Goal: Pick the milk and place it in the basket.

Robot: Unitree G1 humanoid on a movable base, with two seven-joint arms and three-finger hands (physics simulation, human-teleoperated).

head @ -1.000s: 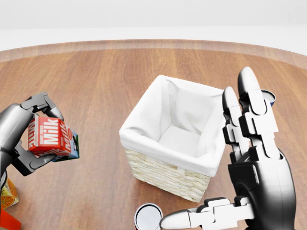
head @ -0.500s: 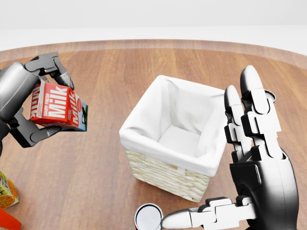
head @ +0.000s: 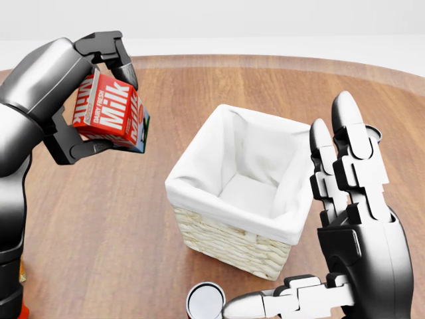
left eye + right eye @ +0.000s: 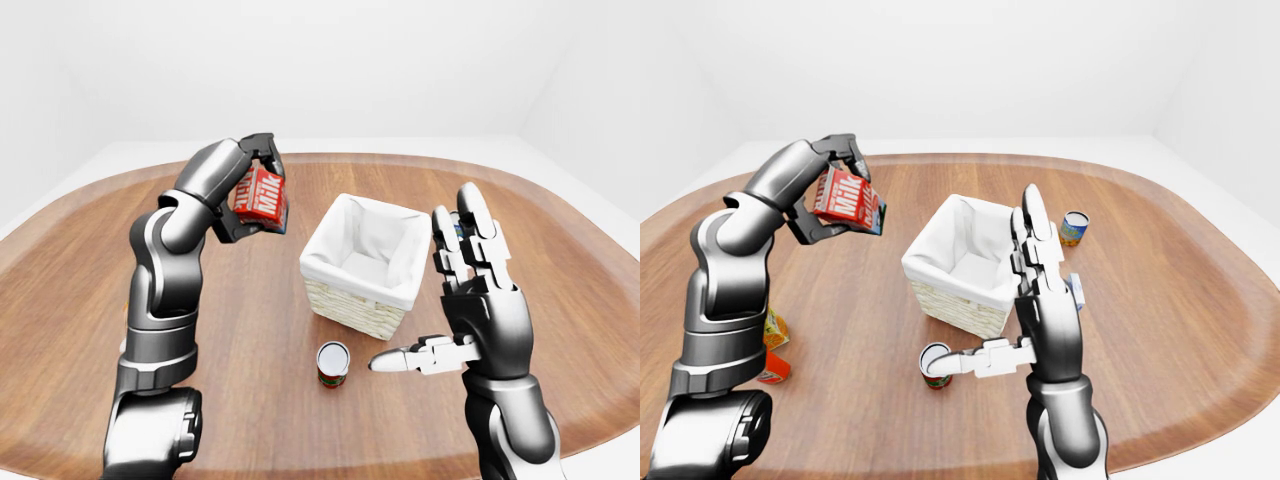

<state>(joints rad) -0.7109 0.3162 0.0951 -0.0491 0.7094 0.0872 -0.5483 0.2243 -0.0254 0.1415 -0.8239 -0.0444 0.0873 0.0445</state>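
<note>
Milk (image 3: pixel 109 111) higher, in left hand (image 3: pixel 83 93).

Left hand (image 3: pixel 93 93) raised, fingers clamped around the milk (image 3: pixel 109 113); right hand (image 3: pixel 355 226) upright, fingers spread, empty.

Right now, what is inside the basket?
The basket holds only its white cloth lining. Its near-side inner walls are hidden by the rim. The milk is outside, in the left hand.
</note>
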